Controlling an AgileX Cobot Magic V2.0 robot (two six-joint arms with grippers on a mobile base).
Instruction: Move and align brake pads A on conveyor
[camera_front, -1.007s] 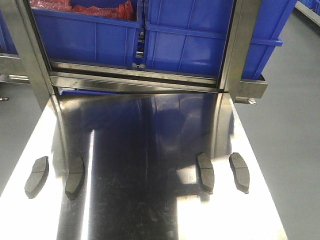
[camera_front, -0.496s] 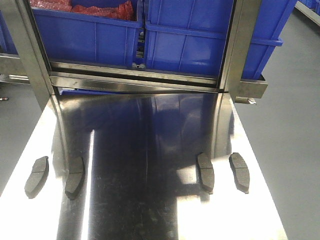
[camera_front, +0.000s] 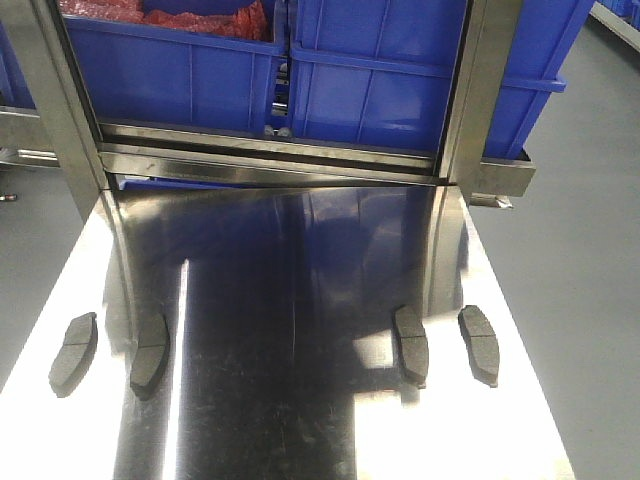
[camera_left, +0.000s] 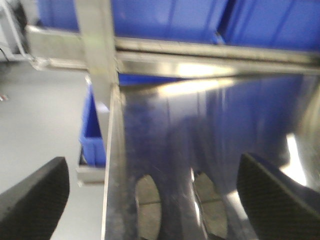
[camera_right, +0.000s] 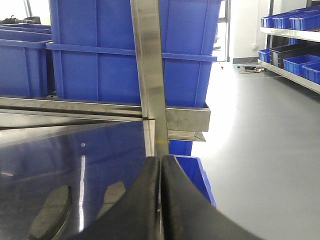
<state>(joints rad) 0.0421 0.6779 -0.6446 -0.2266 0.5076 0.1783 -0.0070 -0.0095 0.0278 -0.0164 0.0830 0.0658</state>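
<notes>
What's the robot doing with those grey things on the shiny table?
Four grey brake pads lie on the shiny steel table, two near each side. Nothing is being held: the left hand hovers open short of two of them, and the right hand is shut and empty.

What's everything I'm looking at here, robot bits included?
dark-grey oblong brake pads: four, dark grey, flat on the table, two near each side edge
shiny steel table: one, mirror-silver, foreground
blue plastic bins: several, blue, behind the table
red contents: red, in the left bin; cannot tell what
steel frame posts: two, silver, at the table's far corners
smooth floor: grey, either side
left claw: one, black, open, short of the left pads
right claw: one, black, shut, empty
</notes>
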